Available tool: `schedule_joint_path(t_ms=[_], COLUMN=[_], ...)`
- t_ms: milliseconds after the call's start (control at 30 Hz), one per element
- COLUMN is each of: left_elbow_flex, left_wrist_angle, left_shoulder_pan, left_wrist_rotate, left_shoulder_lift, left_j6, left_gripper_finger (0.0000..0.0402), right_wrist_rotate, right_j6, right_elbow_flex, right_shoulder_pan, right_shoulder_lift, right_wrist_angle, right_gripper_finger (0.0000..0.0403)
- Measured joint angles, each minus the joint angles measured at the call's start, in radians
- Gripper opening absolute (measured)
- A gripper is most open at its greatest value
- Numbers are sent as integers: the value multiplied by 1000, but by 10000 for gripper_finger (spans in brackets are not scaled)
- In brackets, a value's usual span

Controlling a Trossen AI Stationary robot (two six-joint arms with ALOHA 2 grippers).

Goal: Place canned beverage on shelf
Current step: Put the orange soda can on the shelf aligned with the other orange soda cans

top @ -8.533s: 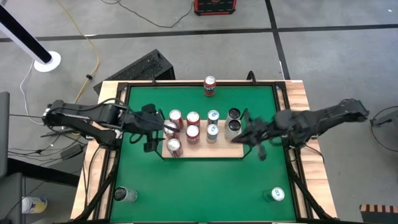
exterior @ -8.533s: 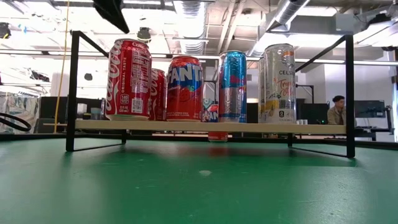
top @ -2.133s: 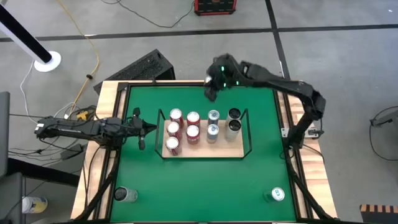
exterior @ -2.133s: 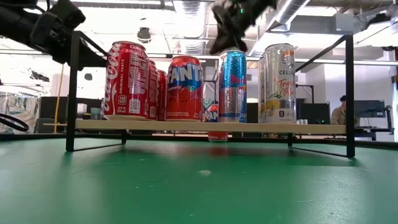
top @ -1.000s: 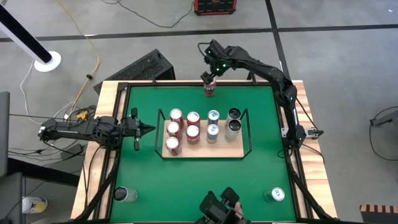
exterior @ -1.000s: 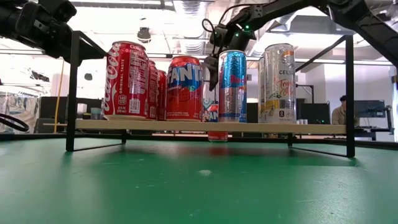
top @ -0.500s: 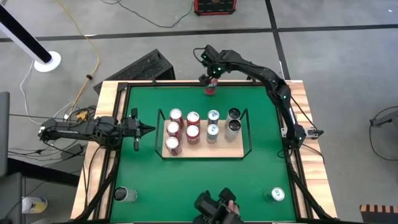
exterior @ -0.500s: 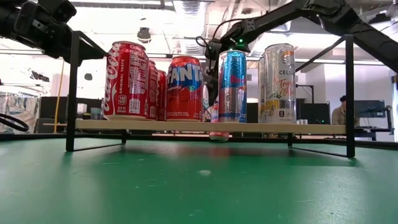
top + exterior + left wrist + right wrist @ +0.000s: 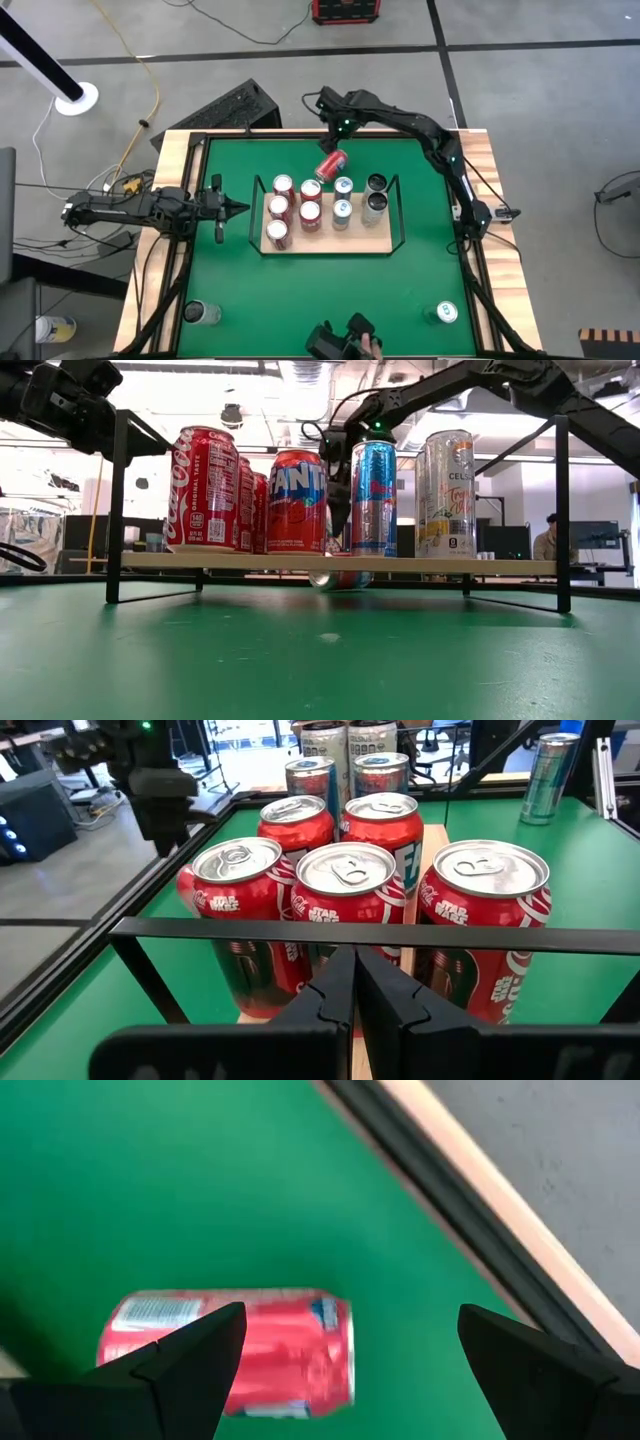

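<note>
Right pincer [image 9: 333, 127] stands wide open and empty; the red can [image 9: 235, 1350] lies toppled on the green worktop [image 9: 320, 290] just below it, beside the shelf [image 9: 330, 243]. Centre both fingers across the can's body before closing, then lift and upright it. Left pincer [image 9: 240, 207] waits shut near the shelf

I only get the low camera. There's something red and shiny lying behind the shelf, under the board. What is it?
Observer: From above, it's a red can lying on its side on the green table, just past the shelf's far edge.
Operator: Is an arm holding it?
Observer: No. The right wrist camera shows the right gripper open over it, not closed on it.
Operator: And the other arm?
Observer: The left gripper waits shut beside the shelf's left end.
</note>
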Motion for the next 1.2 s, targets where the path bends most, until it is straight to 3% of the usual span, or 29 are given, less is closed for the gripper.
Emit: schedule_joint_path(t_ms=[400,500,700,900,1067,1200], left_elbow_flex=[0,0,0,0,0,0], left_wrist_angle=[1,1,1,-19,-20,-20], left_shoulder_pan=[0,0,0,0,0,0], left_wrist_rotate=[1,1,2,2,4,4], left_shoulder_lift=[0,0,0,0,0,0], left_j6=[0,0,-1,-2,-4,-4], left_gripper_finger=[0,0,0,0,0,0], right_wrist_rotate=[26,38,38,-37,-51,-121], right_j6=[-272,-197,110,122,79,18], right_elbow_flex=[18,46,104,105,105,105], right_shoulder_pan=[34,33,10,39,63,61], right_shoulder_lift=[-26,-29,-32,-32,-32,-31], right_wrist_angle=[-186,-231,-385,-480,-475,-457], right_gripper_finger=[377,367,352,328,246,113])
